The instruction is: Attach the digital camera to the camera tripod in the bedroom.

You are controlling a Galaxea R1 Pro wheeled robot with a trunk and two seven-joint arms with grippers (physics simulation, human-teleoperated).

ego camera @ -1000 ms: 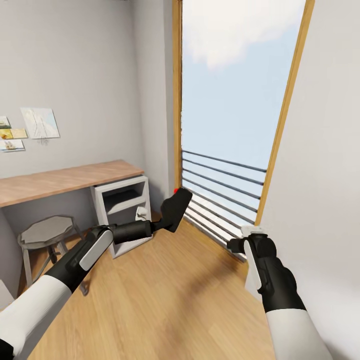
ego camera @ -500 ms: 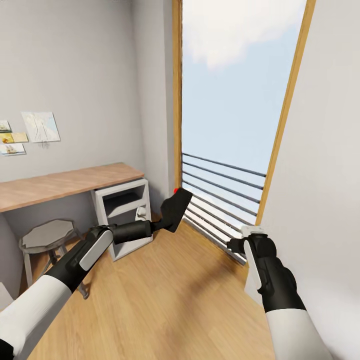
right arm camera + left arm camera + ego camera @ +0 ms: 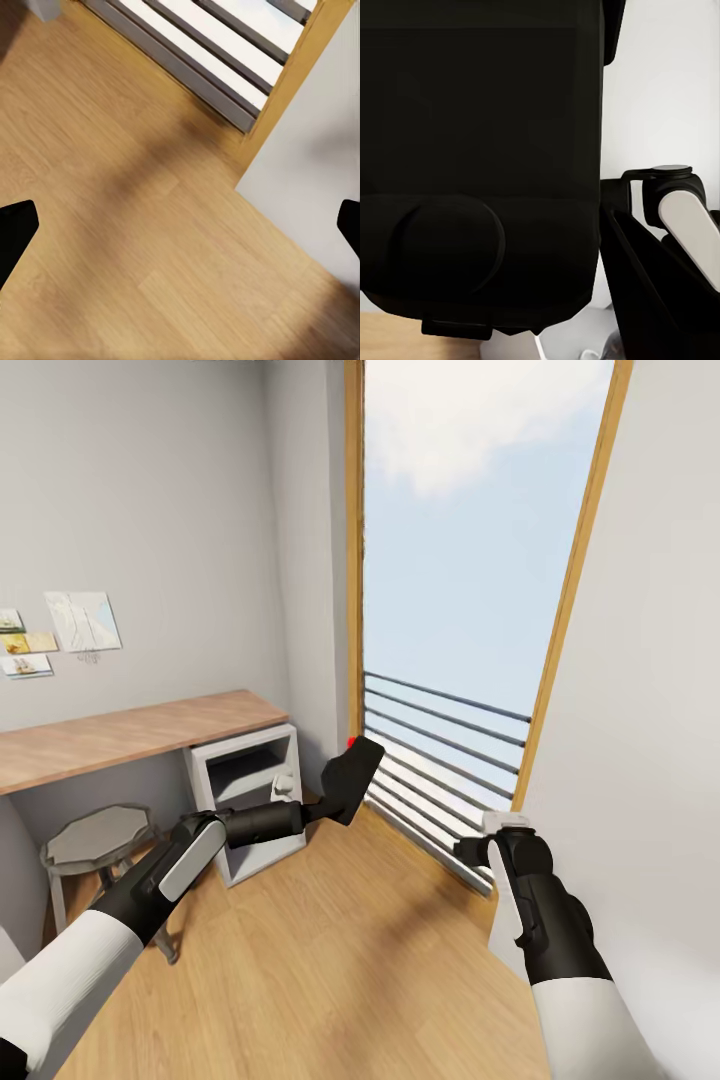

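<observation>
one digital camera (image 3: 349,780), black with a red button on top, is clamped in the left tool (image 3: 325,800) and held up in the air in front of the railing (image 3: 440,745) of the tall window (image 3: 470,560). in the left wrist view the camera body (image 3: 480,165) sits right up against the lens. the right tool (image 3: 478,848) hangs empty off to the camera's right, its two finger tips (image 3: 15,229) spread wide over the wood floor (image 3: 340,950). behind and to the left of the left tool: one table (image 3: 120,735), one white cabinet (image 3: 250,785) under it, one grey stool (image 3: 95,840). four pictures (image 3: 60,625) on the wall.
</observation>
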